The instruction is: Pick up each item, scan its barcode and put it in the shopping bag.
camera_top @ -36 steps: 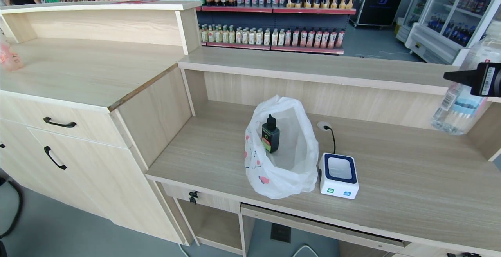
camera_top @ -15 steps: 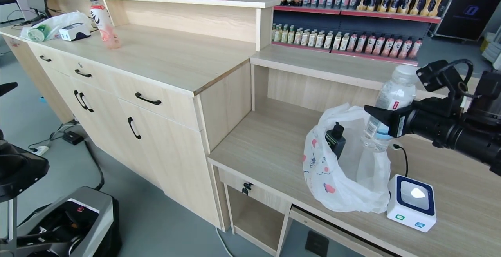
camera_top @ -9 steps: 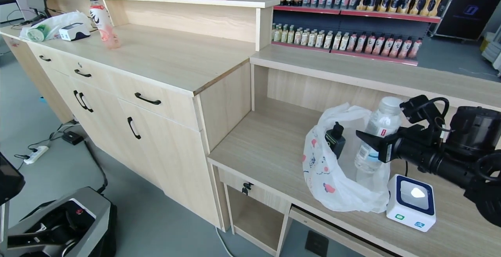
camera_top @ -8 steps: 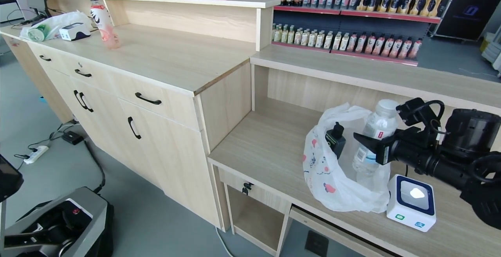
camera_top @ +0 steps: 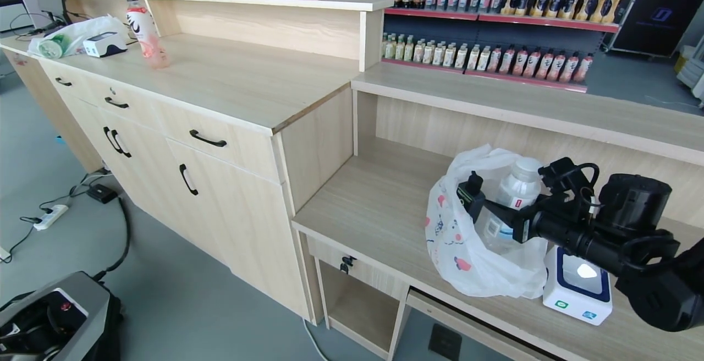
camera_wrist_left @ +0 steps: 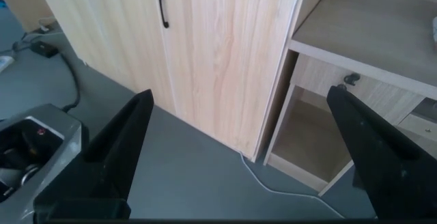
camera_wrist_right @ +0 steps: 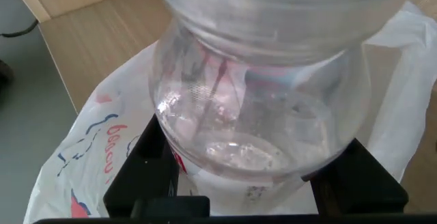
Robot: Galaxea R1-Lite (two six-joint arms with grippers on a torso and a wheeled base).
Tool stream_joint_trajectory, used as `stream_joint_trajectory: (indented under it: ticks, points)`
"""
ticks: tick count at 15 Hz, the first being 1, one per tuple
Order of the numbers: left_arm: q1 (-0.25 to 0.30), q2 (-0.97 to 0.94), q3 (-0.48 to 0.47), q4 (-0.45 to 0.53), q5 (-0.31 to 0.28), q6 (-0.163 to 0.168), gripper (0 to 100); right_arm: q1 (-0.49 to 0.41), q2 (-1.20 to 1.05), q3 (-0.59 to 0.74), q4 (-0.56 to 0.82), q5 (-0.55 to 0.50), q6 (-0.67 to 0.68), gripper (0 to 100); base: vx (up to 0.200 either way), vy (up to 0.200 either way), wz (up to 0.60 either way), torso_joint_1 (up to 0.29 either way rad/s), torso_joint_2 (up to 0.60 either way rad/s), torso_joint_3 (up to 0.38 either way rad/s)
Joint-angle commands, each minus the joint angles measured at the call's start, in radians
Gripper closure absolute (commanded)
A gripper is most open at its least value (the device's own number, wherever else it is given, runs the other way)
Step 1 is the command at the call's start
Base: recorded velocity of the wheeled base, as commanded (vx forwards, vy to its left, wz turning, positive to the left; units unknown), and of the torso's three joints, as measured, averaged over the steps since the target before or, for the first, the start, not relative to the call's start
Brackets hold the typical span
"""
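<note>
right gripper [camera_top: 509,220] clamped on water bottle [camera_top: 509,196], held near upright, prob to drop base-first | bottle half inside shopping bag [camera_top: 456,240], scanner [camera_top: 577,289] at bag's 4 o'clock | left gripper [camera_wrist_left: 235,156] splayed wide, empty, parked clear

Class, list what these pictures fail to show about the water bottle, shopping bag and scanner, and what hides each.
- Head view: the water bottle's base, hidden behind the shopping bag's wall; whether it rests on the bag's floor is unclear.
- Right wrist view: the bag's inside below the bottle, blocked by the bottle itself and the right pincer.
- Head view: the scanner's far edge, covered by the right arm.
- Head view: the bottle's barcode, too small.
</note>
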Motion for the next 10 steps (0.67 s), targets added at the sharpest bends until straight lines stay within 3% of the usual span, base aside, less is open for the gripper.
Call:
stream_joint_trajectory:
  ticks: [1,6,10]
  points:
    - [0.000,0.000,0.000,0.000,0.000,0.000,0,-0.006,0.101,-0.002,-0.050,0.003,0.000,100,0.000,0.000,0.00,0.000,0.00,0.000]
    - [0.000,0.000,0.000,0.000,0.000,0.000,0,-0.006,0.215,-0.014,-0.170,0.088,0.001,100,0.000,0.000,0.00,0.000,0.00,0.000]
    - [0.000,0.000,0.000,0.000,0.000,0.000,0,-0.006,0.284,-0.039,-0.238,0.091,0.001,100,0.000,0.000,0.00,0.000,0.00,0.000]
